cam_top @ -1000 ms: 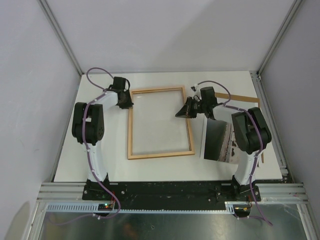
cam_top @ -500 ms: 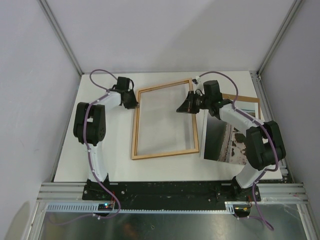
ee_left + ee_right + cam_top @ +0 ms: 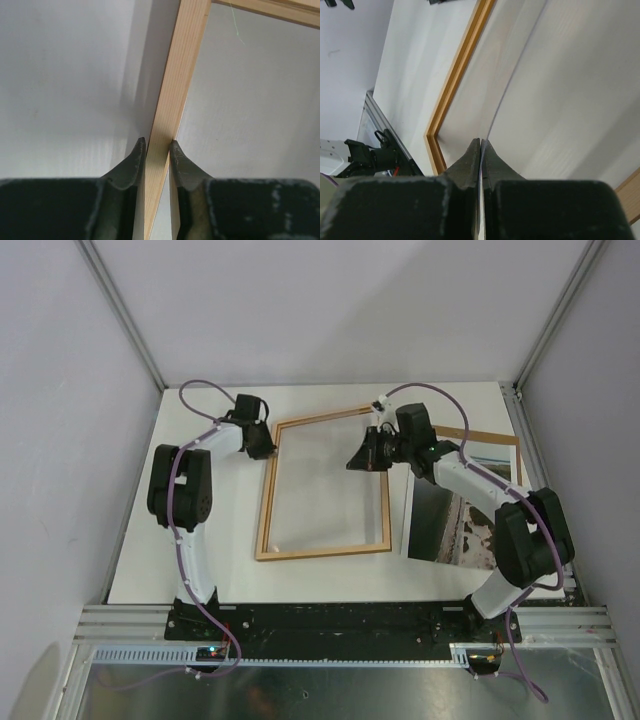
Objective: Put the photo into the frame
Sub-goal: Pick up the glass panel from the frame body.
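The photo (image 3: 440,525) lies flat on the table (image 3: 230,580), to the right of the right gripper (image 3: 356,462) and nearer the arm bases, with the right arm crossing above it. Its dark water side is the one closer to the gripper. Its far end rests on a brown board (image 3: 495,437), which shows beyond and to the right of it. It is well apart from the left gripper (image 3: 264,447).

The frame (image 3: 325,552), light wood side up, sits askew between the two grippers, just left of the photo. The left gripper is clamped on the frame's left rail near the far corner, one finger (image 3: 134,161) pressed to each side of the wood. The right gripper is over the frame's opening near its far right corner. Its fingers (image 3: 468,161) are pressed together, and a thin pale line runs out from between the tips. I cannot tell whether that line is a sheet being held.
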